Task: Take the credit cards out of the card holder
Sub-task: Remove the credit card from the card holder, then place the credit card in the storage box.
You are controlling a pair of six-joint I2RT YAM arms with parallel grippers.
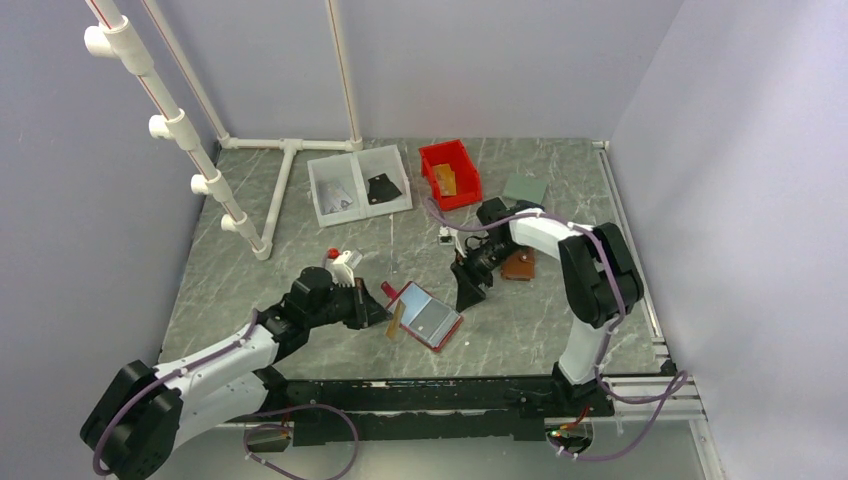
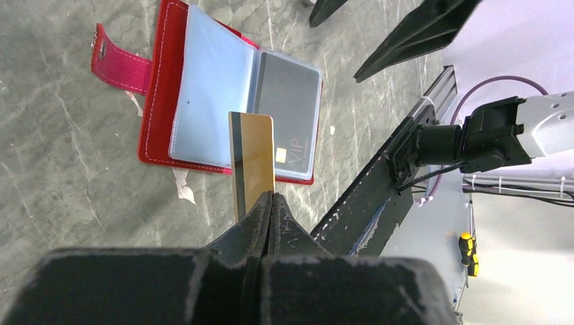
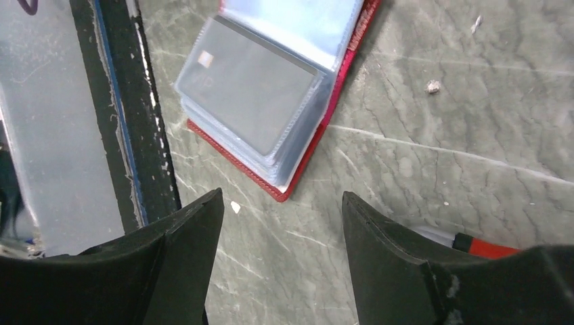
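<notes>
left gripper (image 2: 271,198) clamped on tan-orange card (image 2: 254,152), card holder (image 2: 162,68) open just beyond its tips. right gripper (image 3: 282,203) wide, gripping nothing; grey card (image 3: 257,91) pocketed ahead-left

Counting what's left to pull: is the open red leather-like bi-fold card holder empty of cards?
No: a dark grey plastic card marked VIP sits inside a clear pocket of the red card holder.

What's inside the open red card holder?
A dark grey card sits in a clear sleeve of the card holder; the other sleeve looks empty. Sleeves stacked underneath are covered.
</notes>
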